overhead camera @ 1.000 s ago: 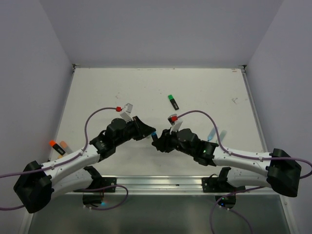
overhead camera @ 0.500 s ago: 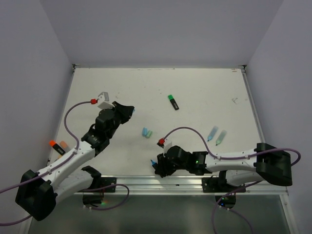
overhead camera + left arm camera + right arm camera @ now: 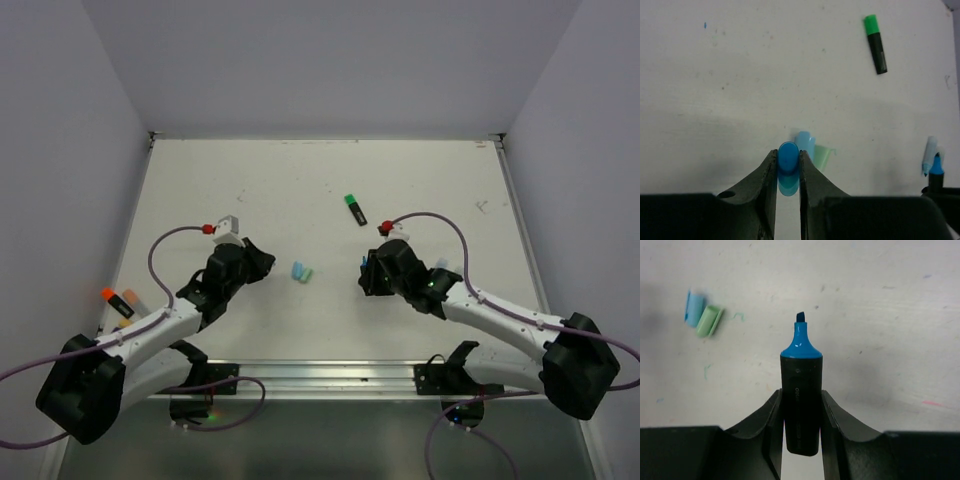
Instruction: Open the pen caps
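Note:
My left gripper is shut on a blue pen cap, held just left of the two loose caps; in the top view the gripper sits left of centre. My right gripper is shut on a black marker body whose blue tip is bare and points forward; in the top view the gripper sits right of centre. A light blue cap and a mint cap lie side by side between the grippers. A black marker with its green cap on lies further back.
Two orange-capped markers lie at the left edge. A pastel blue marker lies by the right arm, partly hidden in the top view. The table's front rail runs between the arm bases.
One second ago both grippers met at the centre on one marker. They pulled apart: the left moved left with the blue cap, the right moved away from the front edge with the uncapped marker.

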